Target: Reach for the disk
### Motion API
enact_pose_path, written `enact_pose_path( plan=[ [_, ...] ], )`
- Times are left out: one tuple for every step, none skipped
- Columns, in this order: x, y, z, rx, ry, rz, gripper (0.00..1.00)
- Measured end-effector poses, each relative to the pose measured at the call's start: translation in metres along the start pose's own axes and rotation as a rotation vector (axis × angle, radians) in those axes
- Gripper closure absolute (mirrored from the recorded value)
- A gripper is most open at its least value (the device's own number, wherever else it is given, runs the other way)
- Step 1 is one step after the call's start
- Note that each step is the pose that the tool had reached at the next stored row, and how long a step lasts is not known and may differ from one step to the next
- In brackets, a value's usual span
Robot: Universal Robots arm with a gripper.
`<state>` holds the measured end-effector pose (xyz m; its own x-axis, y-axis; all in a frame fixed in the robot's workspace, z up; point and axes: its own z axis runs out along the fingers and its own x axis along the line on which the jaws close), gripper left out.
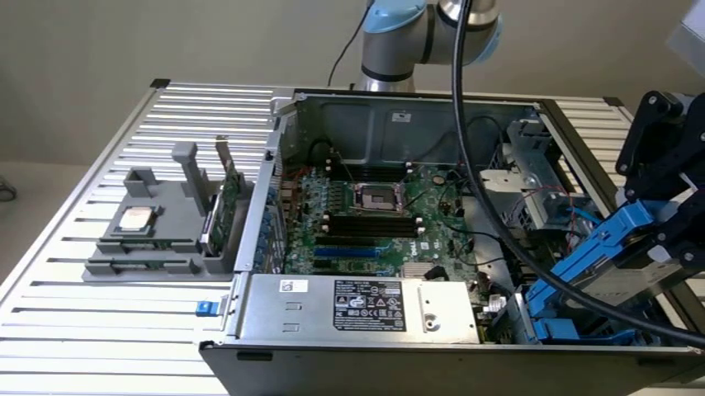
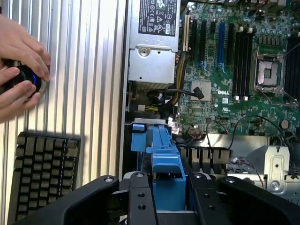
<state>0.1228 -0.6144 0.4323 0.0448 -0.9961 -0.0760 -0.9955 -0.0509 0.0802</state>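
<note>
Where the case [image 1: 385, 124] gapes, the disk [image 1: 603, 246] tilts.

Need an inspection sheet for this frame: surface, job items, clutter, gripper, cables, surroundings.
surface: slatted metal table, open PC case on it.
job's things: disk in blue carrier rails, at the case's side on the exterior view's right.
clutter: grey fixture holding a CPU chip; keyboard on the table.
grippers: gripper at the disk's blue carrier.
cables: black cable hangs across the case.
surroundings: a person's hands on a black knob.
</note>
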Motion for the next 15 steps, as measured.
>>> enact_pose_path(
  plan=[
    [0.0004,0.0002,0.0004,0.0008,-0.0006,0.000,0.67],
    [0.0008,0.0005,0.0009,0.0017,-0.0016,0.000,0.67],
    [0.0013,0.0008,0.0013,0.0027,-0.0026,0.000,0.67],
    [0.0018,0.0011,0.0016,0.0038,-0.0038,-0.001,0.67],
    [0.0023,0.0015,0.0020,0.0050,-0.0054,-0.001,0.67],
    [0.0027,0.0019,0.0023,0.0064,-0.0068,-0.001,0.67],
    [0.0032,0.0024,0.0026,0.0081,-0.0088,-0.001,0.67],
    [0.0036,0.0028,0.0030,0.0099,-0.0108,-0.002,0.67],
    [0.0040,0.0033,0.0033,0.0117,-0.0129,-0.002,0.67],
    [0.0043,0.0037,0.0037,0.0136,-0.0148,-0.002,0.67],
    [0.0045,0.0042,0.0043,0.0154,-0.0166,-0.003,0.67],
    [0.0046,0.0045,0.0049,0.0172,-0.0177,-0.003,0.67],
    [0.0046,0.0048,0.0055,0.0191,-0.0188,-0.003,0.67],
    [0.0047,0.0051,0.0063,0.0209,-0.0204,-0.003,0.67],
    [0.0047,0.0053,0.0069,0.0225,-0.0215,-0.004,0.67]
  ],
)
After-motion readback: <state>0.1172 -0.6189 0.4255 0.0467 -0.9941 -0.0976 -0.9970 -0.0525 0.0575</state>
